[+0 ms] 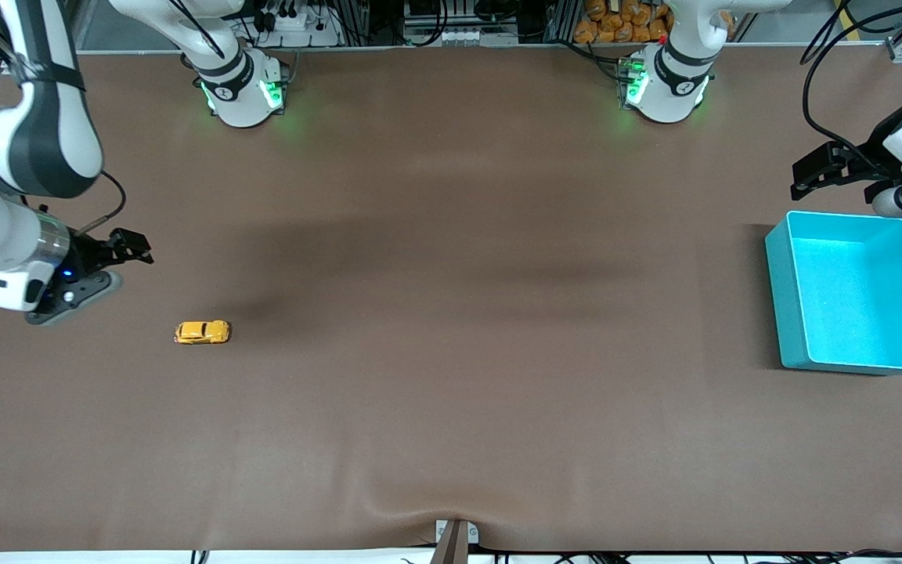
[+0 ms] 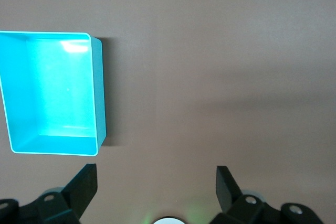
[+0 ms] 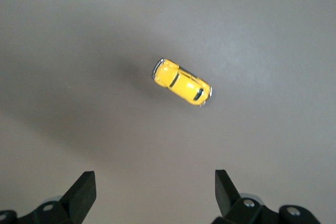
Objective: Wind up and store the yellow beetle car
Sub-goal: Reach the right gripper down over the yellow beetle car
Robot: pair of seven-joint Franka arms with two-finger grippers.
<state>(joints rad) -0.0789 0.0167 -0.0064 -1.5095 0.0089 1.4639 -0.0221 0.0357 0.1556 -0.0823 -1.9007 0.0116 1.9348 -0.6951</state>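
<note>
The yellow beetle car (image 1: 202,332) stands on its wheels on the brown table toward the right arm's end. It also shows in the right wrist view (image 3: 182,82). My right gripper (image 1: 131,249) is open and empty, up over bare table a short way from the car; its fingertips (image 3: 84,182) stand wide apart with nothing between them. My left gripper (image 1: 815,168) is open and empty over the table at the left arm's end, beside the turquoise bin (image 1: 784,298). The bin's wall (image 2: 100,93) shows in the left wrist view, and the bin is empty.
Both arm bases (image 1: 241,90) (image 1: 666,86) stand along the table's back edge. The brown cover has a wrinkle (image 1: 427,509) at the edge nearest the front camera, by a small bracket (image 1: 455,536).
</note>
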